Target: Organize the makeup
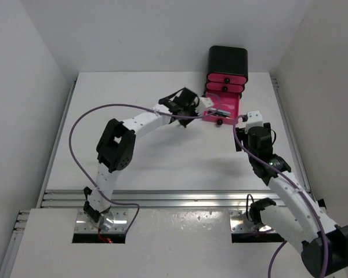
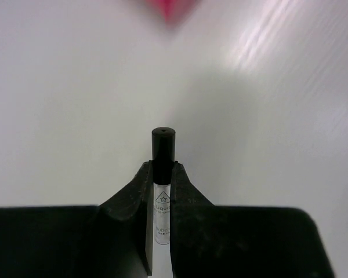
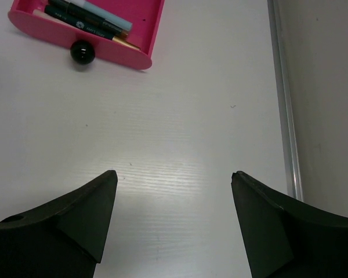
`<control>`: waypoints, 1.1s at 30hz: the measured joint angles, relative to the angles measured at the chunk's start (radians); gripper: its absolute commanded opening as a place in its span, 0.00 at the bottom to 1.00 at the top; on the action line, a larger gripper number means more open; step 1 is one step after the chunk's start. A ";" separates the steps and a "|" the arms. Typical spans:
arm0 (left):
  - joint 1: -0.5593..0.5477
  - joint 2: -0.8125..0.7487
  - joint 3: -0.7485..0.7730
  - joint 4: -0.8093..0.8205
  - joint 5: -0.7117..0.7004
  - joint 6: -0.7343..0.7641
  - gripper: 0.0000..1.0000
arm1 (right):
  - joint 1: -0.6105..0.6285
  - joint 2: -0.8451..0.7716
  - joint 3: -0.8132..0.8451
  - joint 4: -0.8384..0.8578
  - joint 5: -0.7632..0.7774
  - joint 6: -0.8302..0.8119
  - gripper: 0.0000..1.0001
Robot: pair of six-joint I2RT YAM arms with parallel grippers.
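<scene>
This is a robotics lab test cell. A white table is boxed in by plain white panels on the left, right and far sides. Aluminium rails run along its near edge, where two robot arms trailing purple cables are bolted.

Smooth glossy table, matt left pincer, plastic drawer

black-capped stick, label reading "LIQUI…", star-in-triangle sign above it, lower print illegible

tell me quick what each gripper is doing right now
left gripper: closed on a thin black-capped makeup stick.
right gripper: open, holding nothing.
</scene>
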 measured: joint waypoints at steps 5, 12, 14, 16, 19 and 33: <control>-0.061 0.048 0.209 0.228 0.034 0.326 0.00 | -0.001 -0.034 -0.014 -0.006 0.024 0.001 0.80; -0.092 0.264 0.329 0.590 0.094 0.570 0.00 | -0.002 -0.048 -0.014 -0.045 0.084 -0.003 0.80; -0.092 0.350 0.370 0.639 0.108 0.595 0.00 | -0.003 -0.047 -0.013 -0.057 0.097 -0.005 0.80; -0.092 0.431 0.406 0.688 0.124 0.612 0.03 | -0.004 -0.045 -0.004 -0.075 0.115 -0.008 0.80; -0.092 0.517 0.449 0.730 0.140 0.620 0.40 | -0.008 -0.044 0.010 -0.106 0.138 -0.032 0.80; -0.095 0.408 0.379 0.860 0.105 0.546 0.99 | -0.008 -0.116 0.061 -0.187 0.166 -0.029 0.81</control>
